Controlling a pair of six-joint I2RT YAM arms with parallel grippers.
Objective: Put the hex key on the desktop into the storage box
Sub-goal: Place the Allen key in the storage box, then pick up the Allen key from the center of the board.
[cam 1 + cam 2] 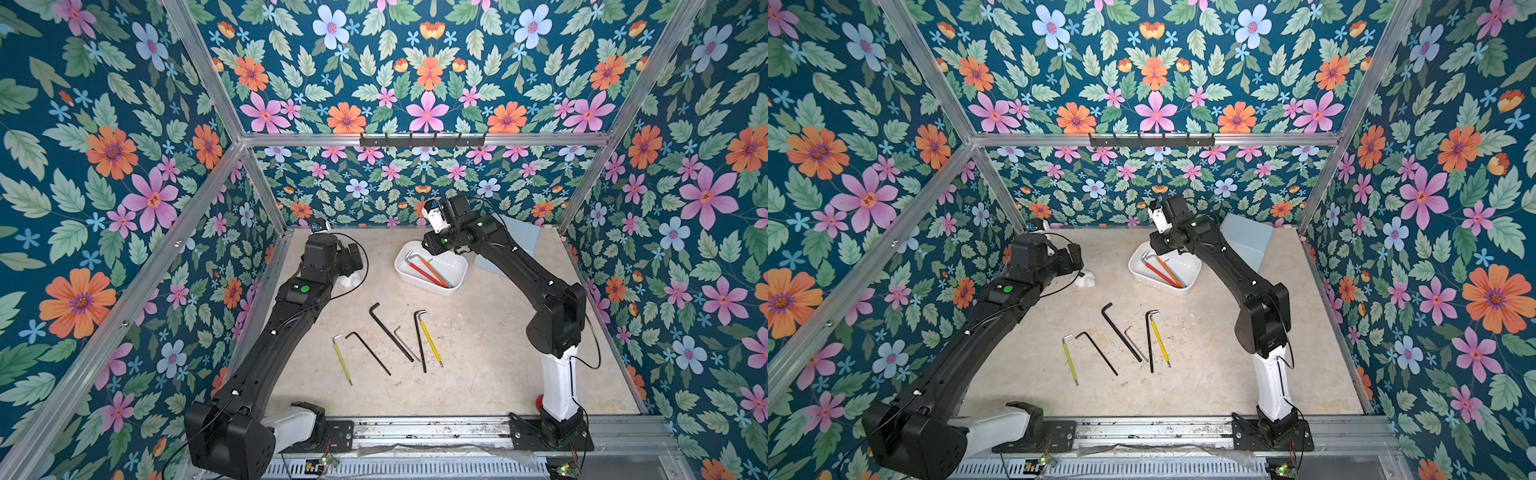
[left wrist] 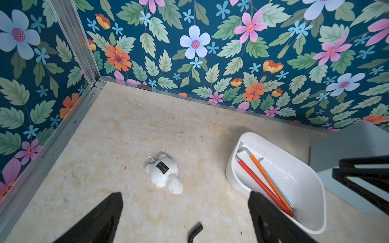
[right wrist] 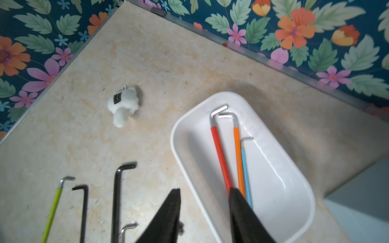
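The right tool (image 3: 204, 212) hangs parted and empty over the storage box (image 3: 303, 189). Three hex keys (image 3: 236, 151) lie inside. The left tool (image 2: 185, 212) gapes wide near the tabletop's (image 1: 490, 357) back-left corner.

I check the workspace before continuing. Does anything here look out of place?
Yes: a small white plush toy lies on the desktop, apart from the storage box. It is no tool or container.

Hex keys on the table and in the tub

The shallow white plastic storage box (image 1: 432, 272) sits toward the far edge of the beige stone-look table (image 1: 478, 353), holding three sleeved hex keys (image 3: 235, 155); the pale blue cube-shaped box (image 1: 515, 245) stands just beside it toward the far right corner. Six loose hex keys (image 1: 390, 345) lie mid-table, nearer the front edge. A small white plush toy (image 2: 163, 173) lies toward the left edge.
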